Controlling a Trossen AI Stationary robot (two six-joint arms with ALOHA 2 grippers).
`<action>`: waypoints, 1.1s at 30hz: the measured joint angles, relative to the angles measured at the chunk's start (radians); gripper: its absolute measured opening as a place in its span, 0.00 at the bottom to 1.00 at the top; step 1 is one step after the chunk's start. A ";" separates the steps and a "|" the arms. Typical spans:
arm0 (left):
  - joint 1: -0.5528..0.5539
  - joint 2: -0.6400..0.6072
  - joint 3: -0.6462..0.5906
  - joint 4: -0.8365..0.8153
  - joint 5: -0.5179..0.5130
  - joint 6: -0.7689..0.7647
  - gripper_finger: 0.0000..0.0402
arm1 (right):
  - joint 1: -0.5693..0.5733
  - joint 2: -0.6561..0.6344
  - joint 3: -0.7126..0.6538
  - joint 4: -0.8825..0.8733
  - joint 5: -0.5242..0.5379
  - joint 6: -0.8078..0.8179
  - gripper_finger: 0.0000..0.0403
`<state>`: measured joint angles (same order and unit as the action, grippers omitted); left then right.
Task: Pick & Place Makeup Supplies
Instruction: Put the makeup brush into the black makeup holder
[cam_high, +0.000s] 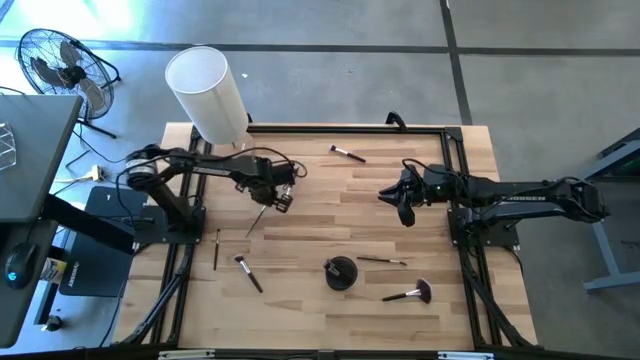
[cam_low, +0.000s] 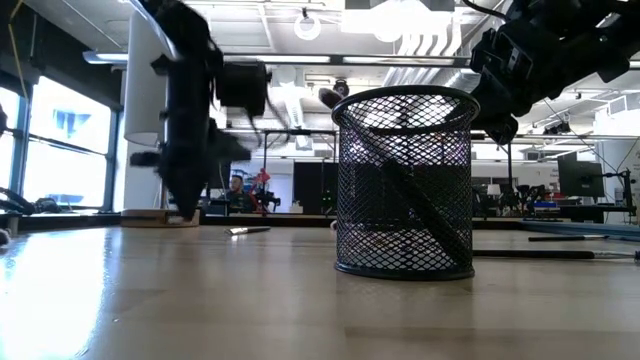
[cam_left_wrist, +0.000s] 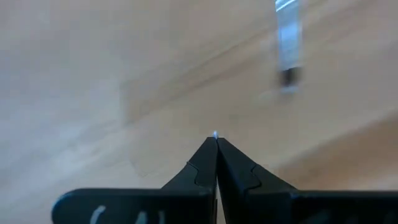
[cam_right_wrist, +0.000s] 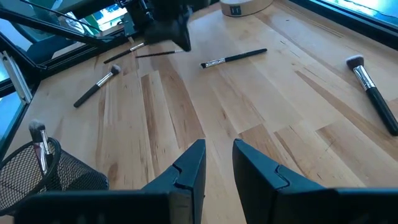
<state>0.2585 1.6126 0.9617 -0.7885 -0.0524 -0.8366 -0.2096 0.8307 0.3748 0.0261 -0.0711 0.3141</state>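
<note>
On the worktop (cam_high: 330, 210), six makeup brushes (cam_high: 348, 153) lay loose; mesh cup (cam_high: 340, 272) held some; left end effector (cam_high: 278, 197) pinched one brush; right end effector (cam_high: 404, 205) gaped empty.

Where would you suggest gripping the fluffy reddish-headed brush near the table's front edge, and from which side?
Grip the fluffy brush mid-handle, from straight above, fingers straddling the thin handle. It lies flat on the table, apart from the mesh cup, and the wide head would splay under pressure.

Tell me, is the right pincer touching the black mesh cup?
Apart. The high view shows the right pincer hanging over bare wood, with a clear stretch of table between it and the mesh cup.
</note>
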 joint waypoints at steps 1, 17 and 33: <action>-0.018 -0.018 0.007 0.002 -0.016 0.007 0.00 | 0.000 0.000 0.000 0.000 0.000 0.002 0.18; -0.340 -0.283 0.020 0.872 -0.335 0.410 0.00 | 0.000 0.000 0.000 0.008 0.001 0.131 0.18; -0.366 -0.015 0.022 1.534 0.044 0.487 0.00 | 0.000 0.000 0.001 0.039 -0.003 0.134 0.18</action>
<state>-0.1073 1.5980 0.9833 0.7458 -0.0079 -0.3501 -0.2096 0.8307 0.3759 0.0655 -0.0740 0.4484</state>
